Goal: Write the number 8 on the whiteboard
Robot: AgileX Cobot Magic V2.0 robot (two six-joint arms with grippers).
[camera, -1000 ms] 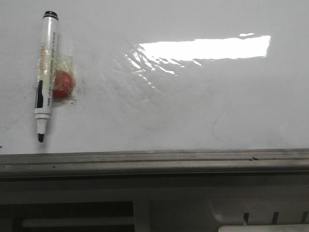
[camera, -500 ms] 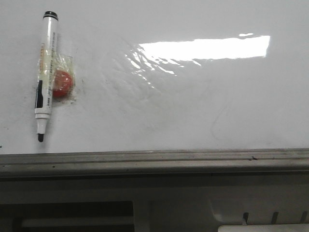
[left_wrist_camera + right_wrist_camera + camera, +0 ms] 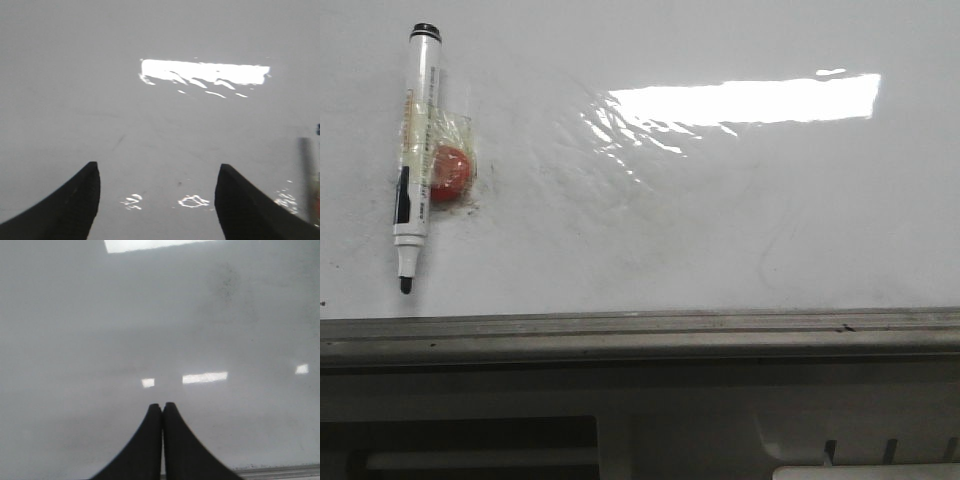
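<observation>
The whiteboard (image 3: 720, 230) fills the front view, glossy white with faint smudges and a wrinkled film patch (image 3: 610, 130). No number 8 shows on it. A white marker with black cap (image 3: 415, 150) lies at the far left, taped over a red round magnet (image 3: 450, 172), its black tip pointing toward the lower rail. Neither gripper shows in the front view. In the left wrist view my left gripper (image 3: 157, 172) is open and empty over bare board. In the right wrist view my right gripper (image 3: 163, 407) is shut on nothing over bare board.
A grey metal rail (image 3: 640, 335) runs along the board's lower edge, with a pale frame and dark openings below it. A bright light reflection (image 3: 750, 98) lies on the board at upper right. The rail also shows in the right wrist view (image 3: 280, 471).
</observation>
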